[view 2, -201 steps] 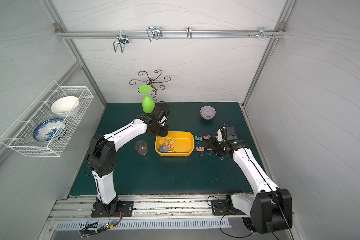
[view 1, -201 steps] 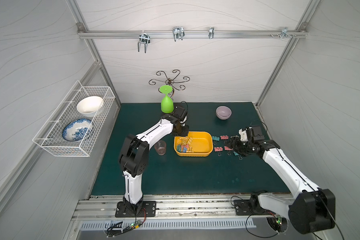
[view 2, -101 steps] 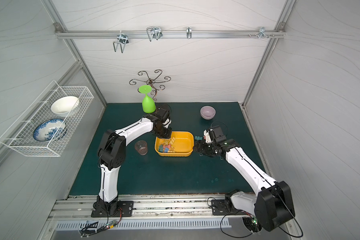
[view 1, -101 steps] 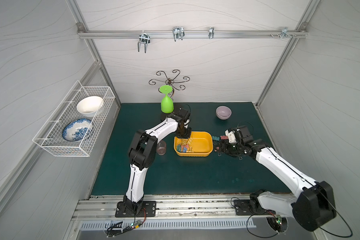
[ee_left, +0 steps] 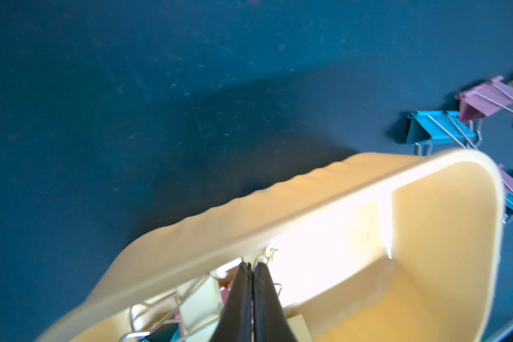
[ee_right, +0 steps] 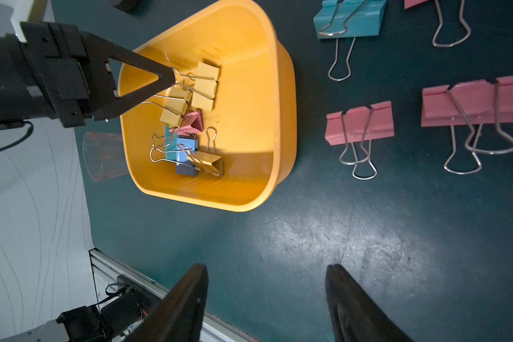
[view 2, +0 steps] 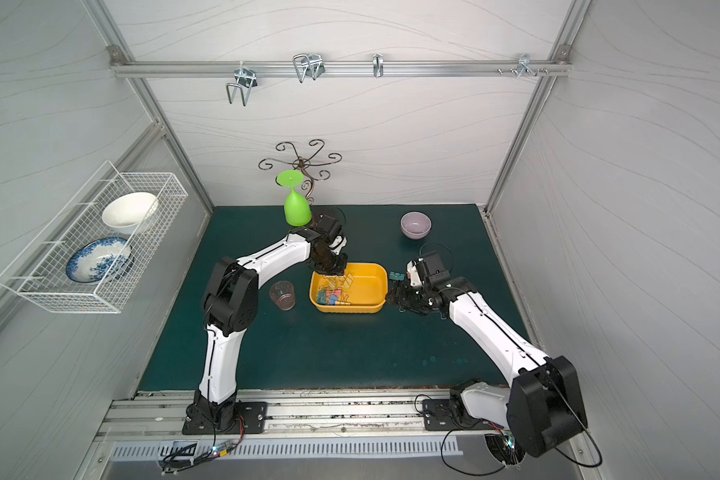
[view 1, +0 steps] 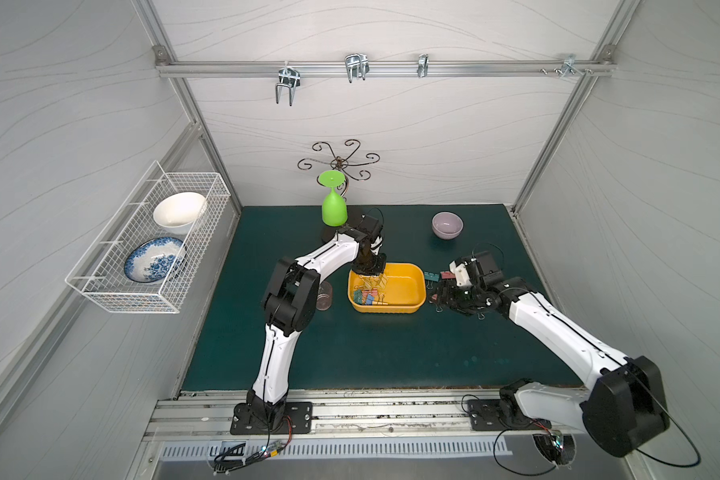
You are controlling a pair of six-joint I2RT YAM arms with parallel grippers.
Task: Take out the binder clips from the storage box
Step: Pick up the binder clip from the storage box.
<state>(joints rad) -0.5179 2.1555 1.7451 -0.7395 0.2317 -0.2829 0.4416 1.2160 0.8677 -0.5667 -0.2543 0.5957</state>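
Observation:
The yellow-orange storage box (view 1: 412, 305) (view 2: 371, 308) sits mid-mat with several binder clips (view 1: 368, 295) (ee_right: 187, 139) piled at its left end. My left gripper (view 1: 369, 276) (ee_left: 252, 265) reaches down into that end. It is shut, and its tips pinch the thin wire handle of a yellow binder clip (ee_right: 206, 86). More binder clips (ee_right: 359, 123) (ee_left: 439, 127) in pink and teal lie on the mat right of the box. My right gripper (ee_right: 267, 269) (view 1: 439, 297) hovers open and empty over the bare mat just right of the box.
A clear cup (view 1: 324, 296) stands left of the box, beside my left arm. A lilac bowl (view 1: 447, 225) sits at the back right. A green glass (view 1: 334, 208) hangs upside down on a wire stand. On the left wall, a white wire basket (view 1: 113, 291) holds two dishes.
My left gripper has closed on the wire handle at the box's left end. My right gripper has moved left from the clips on the mat toward the box, still open.

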